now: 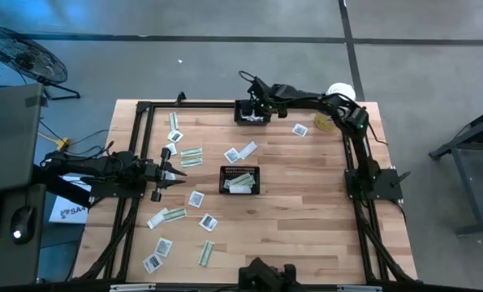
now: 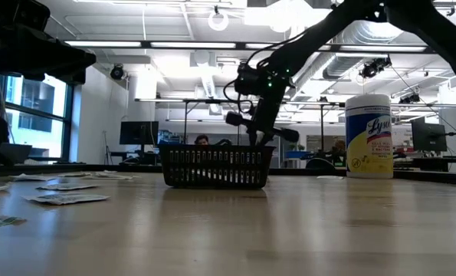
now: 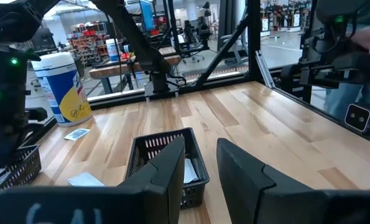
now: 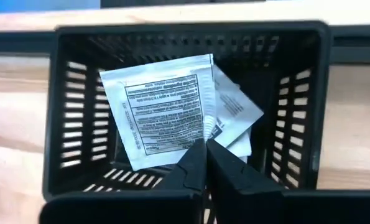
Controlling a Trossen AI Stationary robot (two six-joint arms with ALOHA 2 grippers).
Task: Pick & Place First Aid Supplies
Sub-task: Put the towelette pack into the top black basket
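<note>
Pale wooden table [image 1: 306,203]: at left, the left gripper [image 1: 178,173] waits, fingers part spread and empty, among scattered small white and green paper packets [image 1: 194,199]. A black plastic basket [image 1: 239,180] sits at centre. At the far edge, the right gripper [image 4: 204,163] pinches a white printed packet [image 4: 163,118] over a second black basket [image 4: 66,106]; judging by this, release comes next. A white-and-yellow canister [image 2: 369,136] stands right; offices lie beyond.
</note>
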